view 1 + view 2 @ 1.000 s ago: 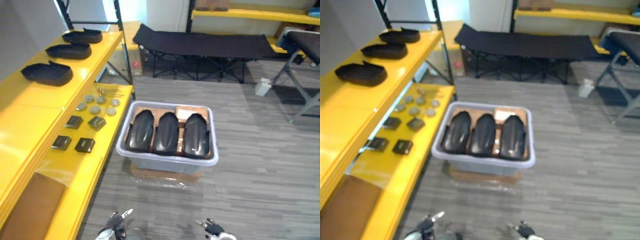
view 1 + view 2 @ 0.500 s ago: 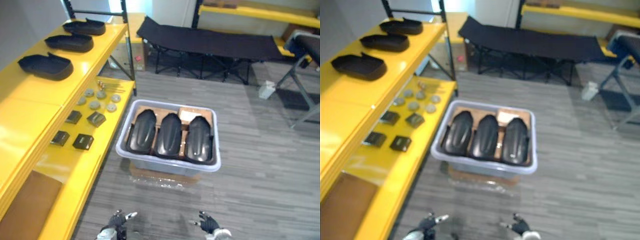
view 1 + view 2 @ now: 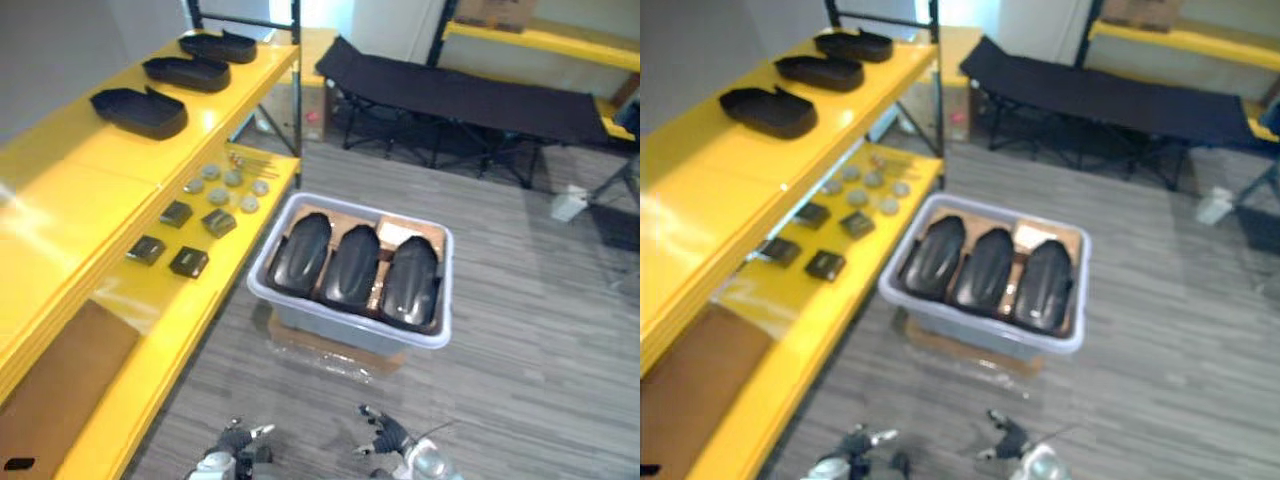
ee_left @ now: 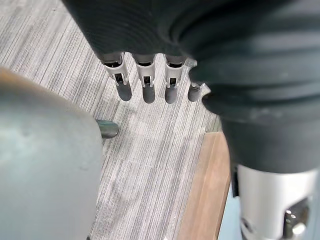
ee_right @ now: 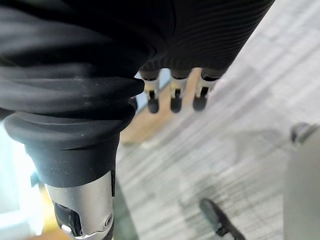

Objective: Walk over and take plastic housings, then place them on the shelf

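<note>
Three black plastic housings (image 3: 354,264) lie side by side in a grey tub (image 3: 350,326) on the floor ahead of me. Three more black housings (image 3: 140,111) rest on the yellow shelf's top level (image 3: 90,190) at the left. My left hand (image 3: 236,448) and right hand (image 3: 385,438) hang low at the bottom edge, well short of the tub. Both are open and hold nothing; the wrist views show straight fingers (image 4: 145,85) and fingers (image 5: 174,95) over bare floor.
The shelf's lower level (image 3: 190,290) carries small dark blocks (image 3: 188,262) and round metal discs (image 3: 222,184). A brown cardboard sheet (image 3: 50,385) lies on it nearer me. A black folding cot (image 3: 470,95) stands beyond the tub. Grey floor stretches to the right.
The whole picture has shifted, so the camera has moved: shelf and tub now sit further right in view. Both hands stay low and open.
</note>
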Controlling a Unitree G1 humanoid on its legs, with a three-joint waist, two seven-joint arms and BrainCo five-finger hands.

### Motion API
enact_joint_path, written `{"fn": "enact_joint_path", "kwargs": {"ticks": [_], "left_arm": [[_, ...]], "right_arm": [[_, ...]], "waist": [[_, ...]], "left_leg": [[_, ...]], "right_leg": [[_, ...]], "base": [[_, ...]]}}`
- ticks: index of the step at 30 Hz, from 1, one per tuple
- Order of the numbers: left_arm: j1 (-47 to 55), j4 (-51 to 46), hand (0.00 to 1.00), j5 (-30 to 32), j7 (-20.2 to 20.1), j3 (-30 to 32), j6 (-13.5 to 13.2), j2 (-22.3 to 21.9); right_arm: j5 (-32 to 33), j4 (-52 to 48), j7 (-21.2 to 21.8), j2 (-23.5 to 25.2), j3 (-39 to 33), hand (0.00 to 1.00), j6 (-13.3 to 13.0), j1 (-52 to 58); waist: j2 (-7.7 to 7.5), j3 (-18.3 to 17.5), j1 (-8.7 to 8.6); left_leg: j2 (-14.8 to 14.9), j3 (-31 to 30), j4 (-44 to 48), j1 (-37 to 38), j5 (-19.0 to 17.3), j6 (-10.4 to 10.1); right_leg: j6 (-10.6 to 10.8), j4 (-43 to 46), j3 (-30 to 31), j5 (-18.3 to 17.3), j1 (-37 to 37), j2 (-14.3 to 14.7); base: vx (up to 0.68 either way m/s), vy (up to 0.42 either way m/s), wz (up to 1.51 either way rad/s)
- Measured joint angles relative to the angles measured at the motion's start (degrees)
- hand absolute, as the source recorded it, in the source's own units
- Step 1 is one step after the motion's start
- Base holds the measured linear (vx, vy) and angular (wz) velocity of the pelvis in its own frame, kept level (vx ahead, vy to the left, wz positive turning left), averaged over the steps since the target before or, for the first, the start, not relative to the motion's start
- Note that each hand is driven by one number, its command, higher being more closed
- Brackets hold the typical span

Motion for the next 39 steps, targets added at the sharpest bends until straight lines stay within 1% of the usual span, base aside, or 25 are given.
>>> {"fn": "enact_joint_path", "kwargs": {"ticks": [1,3,5,6,7,8,9,10,12,13,15,16,18,19,20,22,23,24,26,27,29,31,32,36,39], "left_arm": [[0.0,0.0,0.0,0.1,0.0,-0.4,0.0,0.2],[-0.4,-0.1,0.0,1.6,-0.1,-2.0,-0.1,1.2],[-0.4,-0.2,0.0,1.7,-0.1,-2.8,-0.1,1.7],[-0.4,-0.4,0.0,1.8,-0.1,-3.2,-0.1,2.0],[-0.1,-0.5,0.0,2.0,-0.1,-3.1,-0.2,2.2],[0.1,-0.8,0.0,2.2,-0.1,-3.1,-0.2,2.3],[0.6,-1.7,0.0,2.6,-0.1,-2.9,-0.1,2.4],[1.2,-2.6,0.0,4.1,-0.3,-2.7,-0.2,2.4],[1.8,-3.3,0.0,4.6,-0.9,-1.5,-0.3,2.3],[2.1,-3.7,0.0,4.6,-1.2,-1.0,-0.3,2.3],[3.3,-4.9,0.0,4.9,-2.5,-0.5,-1.5,2.4],[3.4,-4.9,0.0,5.6,-2.6,-0.3,-1.8,2.3],[3.7,-5.1,0.0,6.0,-2.7,0.2,-3.6,1.7],[3.9,-5.4,0.0,5.9,-2.8,0.4,-4.2,1.6],[4.7,-6.6,0.0,5.4,-2.9,0.7,-5.1,1.5],[5.2,-8.1,0.0,3.0,-2.6,1.7,-7.2,1.6],[5.2,-9.5,0.0,1.1,-2.2,3.1,-8.1,1.8],[5.2,-10.3,0.0,-1.3,-1.7,4.6,-9.2,2.1],[5.2,-11.3,0.0,-2.9,-1.1,6.7,-9.8,2.6],[5.2,-11.2,0.0,-3.0,0.0,8.3,-10.0,3.1],[5.6,-9.7,0.0,-3.0,0.8,8.5,-10.1,3.4],[5.7,-7.4,0.0,-3.1,1.7,8.6,-10.3,3.3],[5.6,-6.6,0.0,-3.7,2.2,8.7,-10.6,2.9],[5.0,-6.7,0.0,-8.1,2.5,10.1,-12.6,1.0],[3.2,-7.1,0.0,-9.9,2.5,10.7,-14.6,-1.5]], "right_arm": [[0.3,-2.9,0.6,-0.5,1.3,0.0,-0.7,0.2],[4.7,-15.2,2.4,-1.5,5.9,0.0,-2.7,0.7],[7.8,-22.5,1.5,-0.6,6.0,0.0,-2.8,0.6],[11.2,-28.7,-1.0,0.9,4.3,0.0,-2.8,0.2],[14.2,-33.6,-4.3,2.5,0.8,0.0,-2.8,-0.9],[15.4,-35.4,-5.8,3.0,-1.7,0.0,-2.8,-1.9],[17.1,-37.5,-9.5,3.1,-7.4,0.0,-2.9,-4.4],[18.9,-38.2,-12.8,2.8,-14.2,0.0,-2.9,-6.8],[22.6,-38.1,-16.8,1.7,-21.5,0.0,-2.8,-9.5],[23.9,-38.1,-18.6,0.9,-23.7,0.0,-2.5,-10.5],[28.2,-36.6,-25.9,-2.3,-30.7,0.0,0.1,-13.9],[28.8,-35.4,-27.5,-2.9,-31.8,0.0,0.9,-14.6],[28.7,-28.1,-33.5,-4.8,-36.2,0.0,5.4,-17.5],[28.7,-26.2,-34.6,-5.2,-37.3,0.0,6.1,-18.1],[28.7,-23.3,-36.5,-6.2,-39.0,0.0,8.0,-19.6],[29.9,-18.9,-38.7,-8.5,-41.2,0.0,9.6,-23.3],[31.1,-16.0,-39.7,-10.5,-42.0,0.0,10.4,-27.1],[31.1,-13.4,-41.2,-12.9,-42.3,0.0,10.9,-31.2],[31.9,-10.2,-42.4,-16.9,-42.4,0.0,11.2,-36.3],[33.7,-6.8,-44.0,-20.7,-42.6,0.0,11.1,-41.2],[36.0,-1.7,-45.4,-24.9,-42.4,0.0,11.0,-45.7],[38.7,1.6,-47.3,-27.6,-42.3,0.0,10.1,-48.5],[39.8,1.8,-48.3,-28.7,-42.2,0.0,9.4,-49.9],[39.9,1.5,-50.4,-31.2,-40.4,0.0,9.4,-52.5],[39.9,0.3,-54.0,-33.7,-40.1,0.0,11.0,-53.1]], "waist": [[-0.07,0.0,-0.07],[-1.55,-0.2,-0.22],[-2.45,-0.8,-0.14],[-2.92,-1.1,-0.12],[-3.21,-1.3,-0.08],[-3.23,-1.3,-0.09],[-3.01,-1.3,-0.11],[-2.81,-1.2,-0.14],[-2.46,-1.1,-0.16],[-2.49,-1.1,-0.22],[-2.22,-1.2,-0.36],[-2.0,-1.1,-0.39],[-1.05,-0.8,-0.2],[-0.73,-0.8,-0.14],[-0.1,-0.6,-0.04],[0.72,1.7,0.07],[0.61,4.7,0.48],[1.25,7.1,0.89],[1.28,10.8,1.81],[1.42,14.9,3.1],[2.16,17.6,4.22],[2.55,17.9,6.29],[3.04,18.3,6.63],[3.73,18.9,7.0],[4.9,19.7,6.85]], "left_leg": [[0.0,0.0,0.0,0.0,0.0,0.0],[-0.2,0.3,-0.1,0.0,0.0,0.0],[-0.5,0.4,-0.1,-0.1,0.0,0.0],[-0.7,0.7,-0.1,-0.1,0.0,0.0],[-1.1,1.3,-0.1,0.0,0.1,0.0],[-1.4,1.5,0.0,0.1,0.1,0.1],[-1.6,1.8,0.0,0.4,0.1,0.1],[-1.8,1.9,0.0,0.9,0.0,0.3],[-2.1,2.1,0.1,1.5,0.0,0.3],[-2.2,2.2,0.1,1.7,0.0,0.3],[-2.3,2.8,0.1,1.9,0.0,0.4],[-2.3,2.9,0.1,1.8,0.0,0.4],[-2.3,2.8,-0.3,1.0,0.5,1.0],[-2.4,2.6,-0.4,0.4,0.7,1.3],[-2.4,2.2,-0.9,-1.0,1.3,1.5],[-2.4,1.0,-0.9,-3.4,2.3,1.6],[-2.3,-0.2,-0.5,-5.0,2.9,1.5],[-2.1,-0.9,1.5,-8.0,2.9,1.6],[-1.9,-2.1,4.6,-12.0,2.8,1.7],[-1.8,-3.4,8.7,-15.9,2.1,1.3],[-1.3,-5.0,15.1,-21.6,0.1,1.3],[-1.2,-5.4,19.8,-26.7,-1.7,1.5],[-1.4,-5.8,21.9,-29.0,-2.4,1.7],[-2.9,-5.1,26.2,-33.6,-3.9,3.0],[-3.3,-4.7,28.0,-37.3,-4.3,3.4]], "right_leg": [[0.0,0.0,0.0,0.0,0.0,0.0],[0.0,-0.2,0.4,0.3,-0.2,-0.1],[0.1,-0.6,0.4,0.6,-0.1,-0.3],[0.3,-1.0,0.4,0.9,-0.1,-0.5],[0.5,-1.3,0.8,1.3,-0.1,-0.9],[0.5,-1.5,0.9,1.6,0.0,-1.1],[0.5,-1.9,1.2,2.6,0.3,-1.3],[0.5,-2.2,1.3,3.3,1.0,-1.4],[0.6,-2.4,1.4,3.6,1.5,-1.7],[0.6,-2.4,1.5,3.6,1.7,-1.8],[0.6,-2.7,2.2,3.6,1.6,-1.9],[0.7,-2.7,2.2,3.6,1.6,-1.9],[0.7,-2.7,2.1,3.5,0.8,-1.9],[0.8,-2.6,2.1,3.4,0.1,-1.9],[0.8,-2.2,1.9,3.4,-1.4,-1.9],[0.7,-1.5,0.7,3.4,-3.1,-2.0],[0.6,-0.7,0.2,3.5,-4.3,-2.0],[0.2,0.4,-0.6,3.7,-6.4,-2.0],[-0.2,2.2,-1.2,3.6,-9.3,-2.0],[-0.6,4.1,-1.2,3.6,-11.4,-2.0],[-0.9,7.1,-1.2,3.3,-14.7,-1.9],[-1.5,10.4,-0.8,2.7,-19.0,-2.3],[-1.6,12.2,-0.8,2.4,-20.9,-2.8],[-0.8,17.3,0.9,-0.5,-25.9,-5.3],[-0.6,21.2,2.2,-1.5,-30.7,-6.5]], "base": [[-0.01,-0.024,-0.07],[-0.01,0.006,-0.07],[0.01,0.015,0.0],[0.02,0.053,-0.06],[0.02,0.048,-0.09],[0.0,0.058,-0.12],[-0.01,0.067,-0.06],[-0.01,0.067,-0.04],[-0.02,0.052,-0.03],[-0.04,0.045,-0.1],[-0.06,0.013,-0.13],[-0.08,-0.008,-0.1],[-0.11,-0.019,-0.04],[-0.13,-0.018,0.05],[-0.12,-0.015,0.2],[-0.13,-0.022,0.34],[-0.17,-0.027,0.39],[-0.15,-0.02,0.39],[-0.11,-0.013,0.32],[-0.1,-0.01,0.32],[-0.11,0.018,0.28],[-0.09,0.066,0.05],[-0.1,0.097,0.04],[-0.1,0.092,-0.01],[-0.11,0.054,-0.11]]}}
